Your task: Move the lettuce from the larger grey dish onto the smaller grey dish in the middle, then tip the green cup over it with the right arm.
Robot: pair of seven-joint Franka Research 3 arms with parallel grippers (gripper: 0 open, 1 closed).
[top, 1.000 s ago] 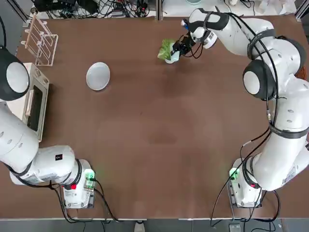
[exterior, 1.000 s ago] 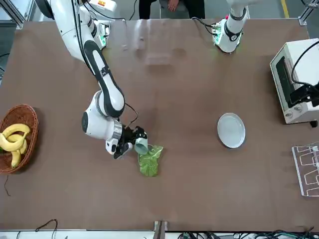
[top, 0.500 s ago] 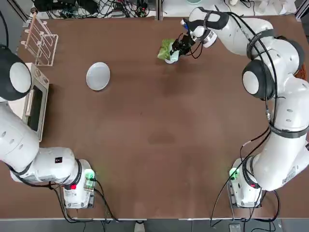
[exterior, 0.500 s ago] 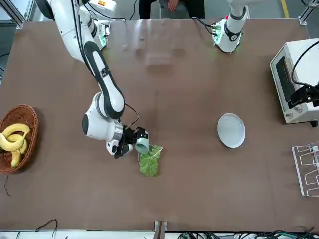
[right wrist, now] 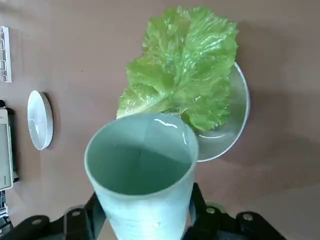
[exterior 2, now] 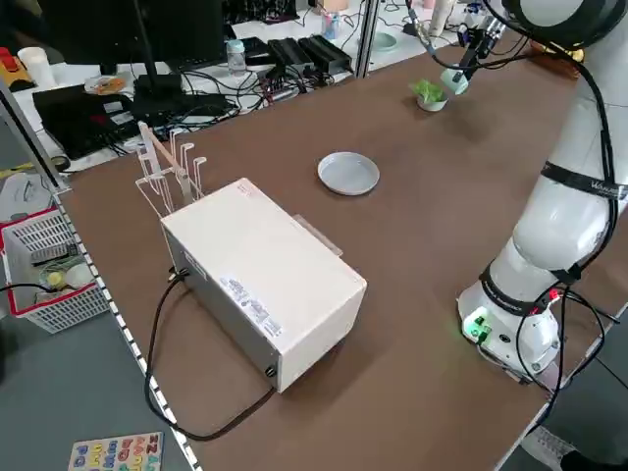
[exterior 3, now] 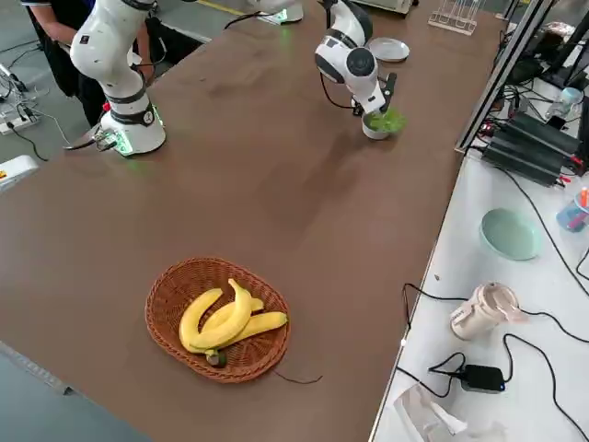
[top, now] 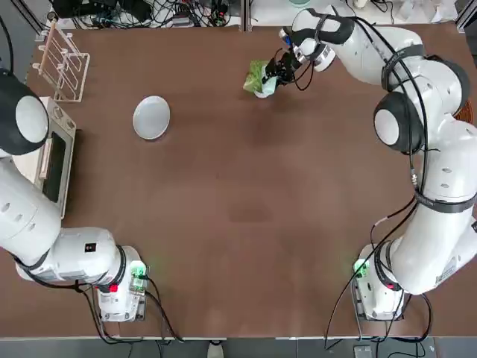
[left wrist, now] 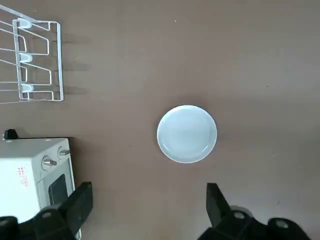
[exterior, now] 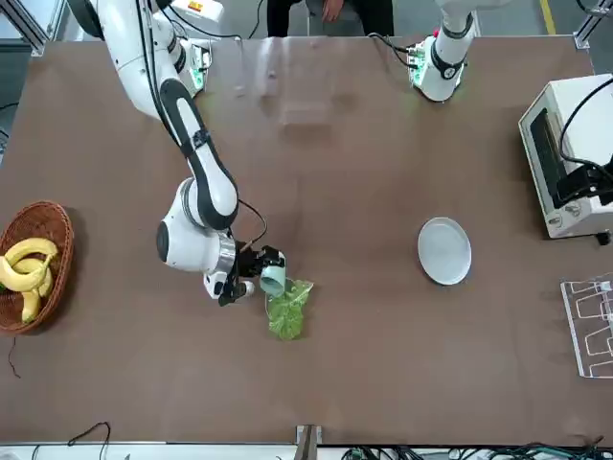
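Right gripper has the cup clenched between its fingers, at the far side of the surface, toward the robot's right. Just beyond the cup, partly hidden by it in the right wrist view, is the bowl; the lettuce sits in it and spills over its rim. How far the cup leans is hard to tell.

Well apart from these, to the robot's left, the plate lies flat and bare on the surface. Left gripper is above the left part of the surface, its fingers spread wide with nothing between them.

Farther left are the oven and, beyond it, the wire rack. Red print and a small warning triangle mark the oven's top, and a printed label lies along it; neither can be read. On the floor, a board carries coloured characters, too small to make out. Near the right edge, a wicker basket holds bananas.
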